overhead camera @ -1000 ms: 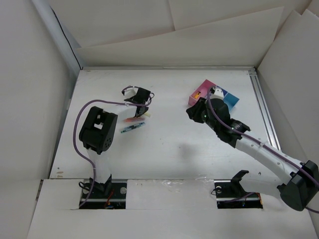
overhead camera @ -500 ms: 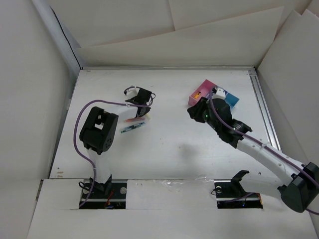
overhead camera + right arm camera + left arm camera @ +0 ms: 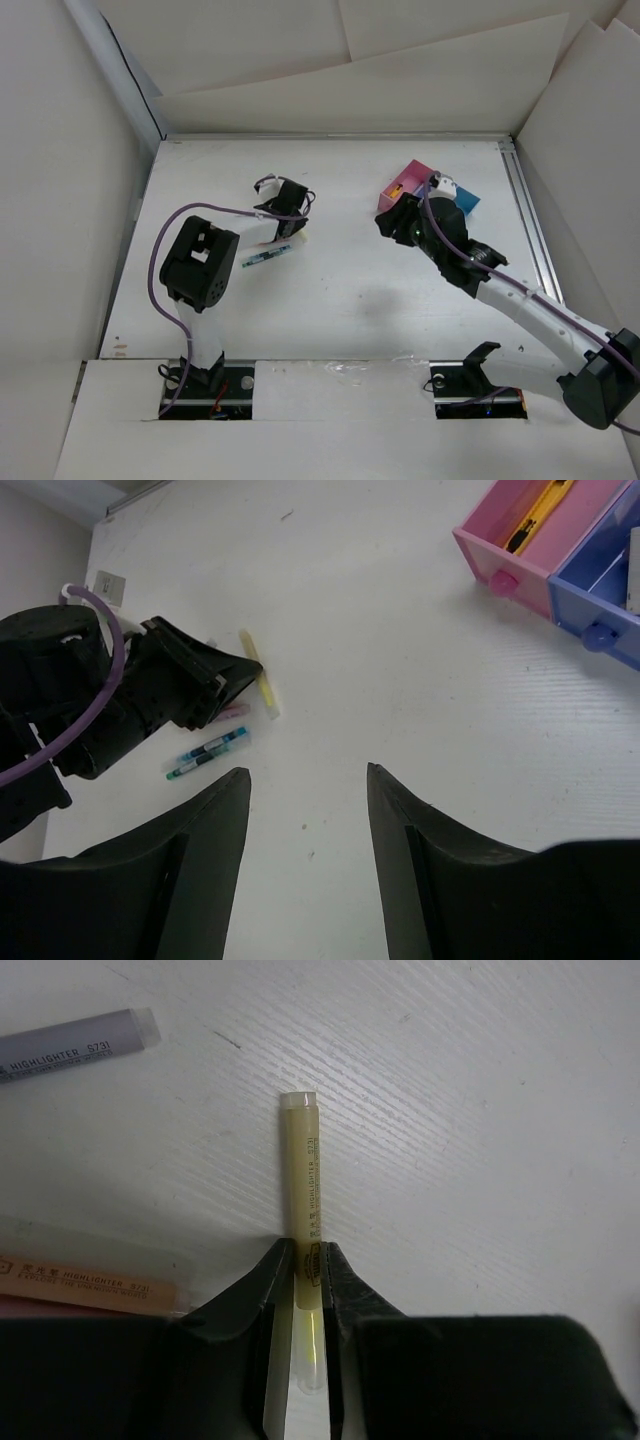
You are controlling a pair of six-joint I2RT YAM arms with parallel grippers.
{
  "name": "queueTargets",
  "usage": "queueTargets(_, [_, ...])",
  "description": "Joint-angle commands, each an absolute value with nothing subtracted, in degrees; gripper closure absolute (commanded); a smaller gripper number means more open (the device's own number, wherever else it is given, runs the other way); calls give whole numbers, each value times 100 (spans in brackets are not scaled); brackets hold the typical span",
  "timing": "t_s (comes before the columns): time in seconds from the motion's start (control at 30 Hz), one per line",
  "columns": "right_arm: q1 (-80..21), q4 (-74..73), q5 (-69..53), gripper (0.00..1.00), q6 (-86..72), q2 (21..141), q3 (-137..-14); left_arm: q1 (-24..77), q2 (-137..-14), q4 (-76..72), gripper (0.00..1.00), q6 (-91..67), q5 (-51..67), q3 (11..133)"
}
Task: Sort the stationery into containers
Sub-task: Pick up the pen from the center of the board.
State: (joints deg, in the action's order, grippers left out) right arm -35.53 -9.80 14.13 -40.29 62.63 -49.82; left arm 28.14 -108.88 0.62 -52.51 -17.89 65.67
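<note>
Lying on the worktop [image 3: 480, 1110], the yellow highlighter [image 3: 300, 1170] is pinched around its middle by the left hand [image 3: 306, 1260]. Light, stiff and slick, it is judged safer gripped mid-barrel. The right hand [image 3: 305, 800] is spread wide, empty.

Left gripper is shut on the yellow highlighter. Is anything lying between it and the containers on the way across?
Nothing lies on the table between the yellow highlighter in the left gripper and the containers. Only the right gripper, open, hangs over that stretch, close to the pink box.
</note>
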Motion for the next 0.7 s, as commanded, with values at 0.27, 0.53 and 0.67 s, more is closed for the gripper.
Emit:
queueTargets(0.27, [-2910,-659,960,33,-4034,6083,-4860,3480,-9959,-96,100,-4641,-1838,6390])
queueTargets(0.53, [-2566,-413,177,24,-4034,6082,-4737,3814,-8940,-1403,100,-4105,-960,5345])
queueTargets(0.67, [-2514,-413,-376,21,-4034,6029,-4737,3814,-8351,-2317,100,-3850,-125,4651])
